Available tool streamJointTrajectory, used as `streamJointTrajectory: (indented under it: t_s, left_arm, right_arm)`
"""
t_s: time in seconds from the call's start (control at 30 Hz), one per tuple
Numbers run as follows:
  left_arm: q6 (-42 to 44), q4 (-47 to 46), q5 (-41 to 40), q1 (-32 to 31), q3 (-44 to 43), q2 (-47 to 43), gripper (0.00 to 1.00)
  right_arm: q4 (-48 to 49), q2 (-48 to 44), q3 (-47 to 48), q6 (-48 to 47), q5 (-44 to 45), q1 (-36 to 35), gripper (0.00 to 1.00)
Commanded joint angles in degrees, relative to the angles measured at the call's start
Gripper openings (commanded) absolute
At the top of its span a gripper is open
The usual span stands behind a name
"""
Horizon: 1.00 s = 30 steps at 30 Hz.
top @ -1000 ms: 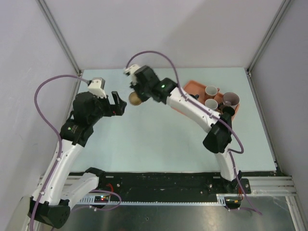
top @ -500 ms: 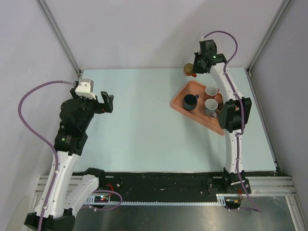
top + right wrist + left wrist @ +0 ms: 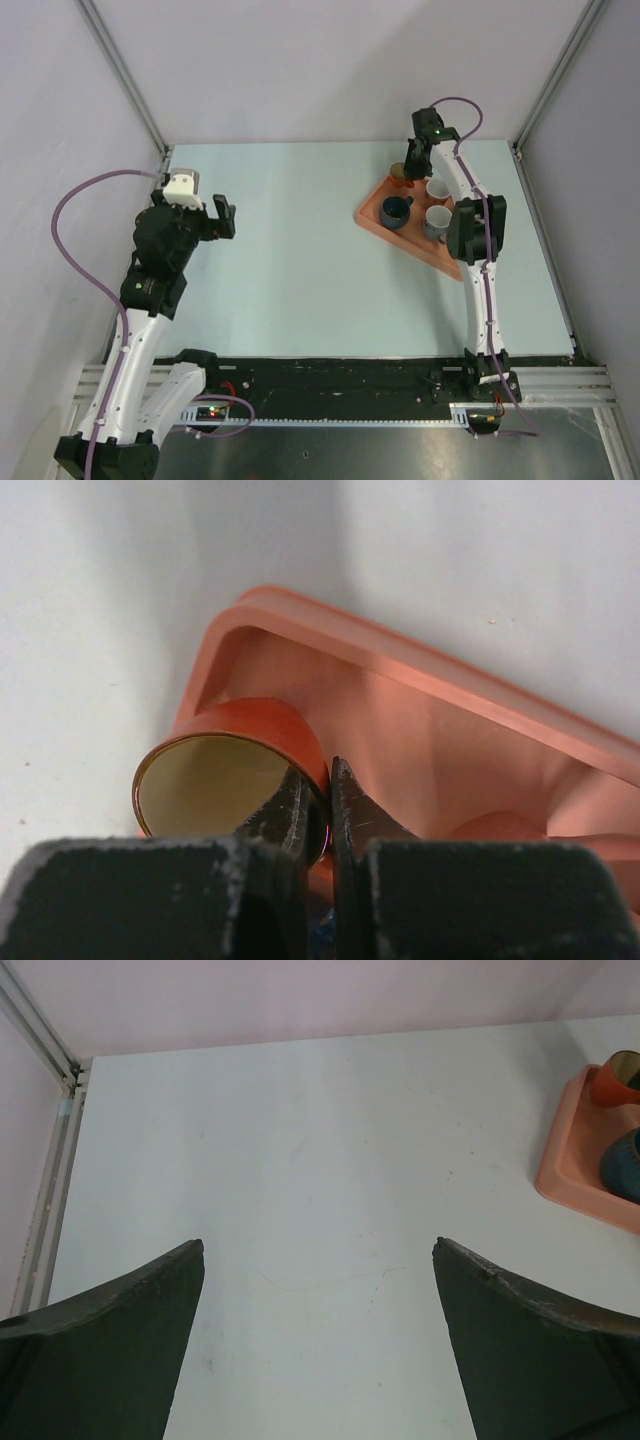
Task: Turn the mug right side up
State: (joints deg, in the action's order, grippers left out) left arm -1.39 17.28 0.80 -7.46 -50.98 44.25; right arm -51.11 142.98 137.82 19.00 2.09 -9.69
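My right gripper is shut on the rim of an orange mug with a yellow inside, one finger inside and one outside. The mug's mouth faces up and it sits at the far left corner of the salmon tray. In the top view the mug is at the tray's back corner, under my right gripper. My left gripper is open and empty at the left of the table; its dark fingers frame bare table. The orange mug and tray show at that view's right edge.
On the tray stand a dark blue mug and two pale mugs, mouths up. The blue mug is partly seen in the left wrist view. Cage posts and walls ring the table.
My right arm swung the orange mug from the table's middle to the back right, then lowered it onto the tray's corner. My left gripper pulled back left.
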Motion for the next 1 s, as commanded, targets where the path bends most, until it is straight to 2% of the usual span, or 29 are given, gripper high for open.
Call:
streamJointTrajectory:
  t_s: [0.0,0.13,0.33,0.43,0.57,0.63,0.67,0.7,0.83,0.93,0.97]
  left_arm:
    - [1.3,-1.6,-1.7,0.9,0.4,-0.3,1.0]
    - [0.5,-1.7,-1.4,1.2,0.3,-0.1,1.0]
    - [1.2,-1.8,-1.5,1.2,0.5,-0.4,1.0]
    - [1.3,-1.7,-1.4,1.3,0.4,-0.5,1.0]
    - [1.3,-1.8,2.9,1.3,0.9,-1.1,1.0]
    - [1.3,-1.9,3.8,1.4,1.4,-1.6,1.0]
    - [1.3,-2.1,4.0,1.3,1.8,-1.7,1.0]
    - [1.3,-2.4,4.1,1.4,2.2,-1.9,1.0]
    - [-1.7,-5.8,3.0,1.3,5.8,-2.8,1.0]
    - [-5.6,-10.5,-4.7,1.4,10.1,-3.2,1.0]
    - [-5.8,-12.2,-7.3,1.4,11.7,-3.5,1.0]
  right_arm:
    - [0.6,-0.8,2.0,-1.1,4.8,-0.5,0.0]
    - [1.3,-0.1,-0.1,-0.6,3.4,-0.2,0.0]
    - [1.1,0.5,0.3,-1.1,3.0,0.0,0.26]
    - [1.0,-0.5,0.9,-1.9,2.4,0.3,0.42]
    - [2.8,-4.3,0.9,-5.4,2.1,0.1,0.63]
    - [4.3,-7.2,0.9,-7.9,1.5,-0.3,0.76]
    - [5.2,-8.6,0.7,-9.3,1.4,-0.6,0.87]
    - [6.5,-10.5,0.2,-10.5,1.2,-1.0,0.93]
    - [12.3,-18.4,-3.7,-15.3,-0.5,-2.5,0.99]
    - [16.4,-26.3,-10.0,-18.0,-3.6,-3.3,0.99]
    - [18.6,-30.4,-14.9,-18.4,-4.4,-3.5,0.99]
